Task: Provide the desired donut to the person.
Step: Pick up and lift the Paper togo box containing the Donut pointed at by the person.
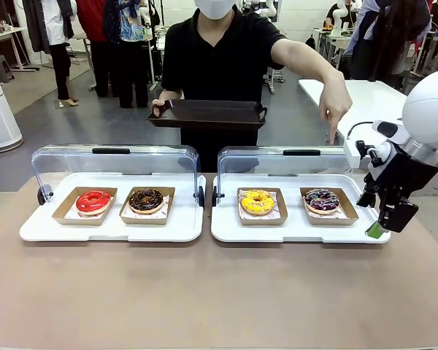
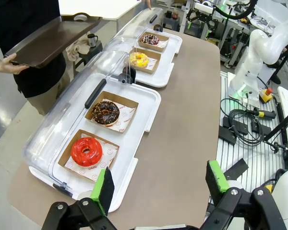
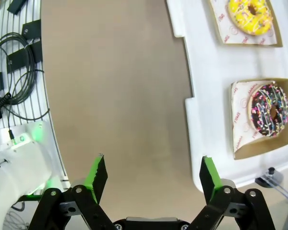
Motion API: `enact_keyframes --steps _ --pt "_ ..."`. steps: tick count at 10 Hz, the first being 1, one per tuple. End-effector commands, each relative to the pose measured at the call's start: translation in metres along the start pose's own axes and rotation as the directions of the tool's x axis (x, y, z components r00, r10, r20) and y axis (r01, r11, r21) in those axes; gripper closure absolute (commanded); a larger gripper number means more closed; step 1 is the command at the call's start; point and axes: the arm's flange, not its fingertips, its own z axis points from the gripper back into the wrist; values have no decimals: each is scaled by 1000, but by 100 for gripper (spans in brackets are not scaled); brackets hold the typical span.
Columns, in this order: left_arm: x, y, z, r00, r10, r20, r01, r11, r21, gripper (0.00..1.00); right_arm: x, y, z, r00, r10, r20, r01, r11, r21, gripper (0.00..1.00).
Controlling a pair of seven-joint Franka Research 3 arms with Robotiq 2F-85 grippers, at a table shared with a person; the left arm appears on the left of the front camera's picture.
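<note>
Donut with dark icing and coloured sprinkles lies in a brown paper tray at the right end of the right white tray, on the person's side of the table.

Nearest us, the left gripper hangs above the table edge with its green-padded fingers wide apart and nothing between them. It looks along both serving trays.

The right gripper points down just beside the right tray's outer corner, its white arm bending in from the right. Seen from its wrist, the right gripper has its fingers spread over bare tabletop, gripping nothing, and the sprinkled donut lies off to one side.

Farther along the row we see a yellow donut beside the sprinkled one. On the left white tray are a chocolate donut and a red donut. Clear covers stand raised behind both trays.

Across the table, the person stretches one arm out. The pointing hand has its forefinger aimed down above the right cover, close to the sprinkled donut's end. The other hand holds a dark tray level at the waist.
</note>
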Motion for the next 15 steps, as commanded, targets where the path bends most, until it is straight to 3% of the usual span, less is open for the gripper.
enact_keyframes --steps 1,2,5,9,15 --pt "1 -1 0 1000 -2 5 2 1000 -2 0 -2 2 -3 1000 -2 -21 1 1000 -16 0" --pt "1 -1 0 1000 -2 5 2 1000 -2 0 0 0 0 1000 0 0 0 1000 0 0" --pt "1 -1 0 1000 -2 5 2 1000 -2 0 35 -40 -29 993 -21 -114 20 1000 -16 0" --pt "1 -1 0 1000 -2 5 2 1000 -2 0 48 -75 -65 992 15 -124 -19 999 -33 0" --pt "1 -1 0 1000 -2 5 2 1000 -2 0 45 -72 -66 994 7 -111 -8 1000 -10 0"
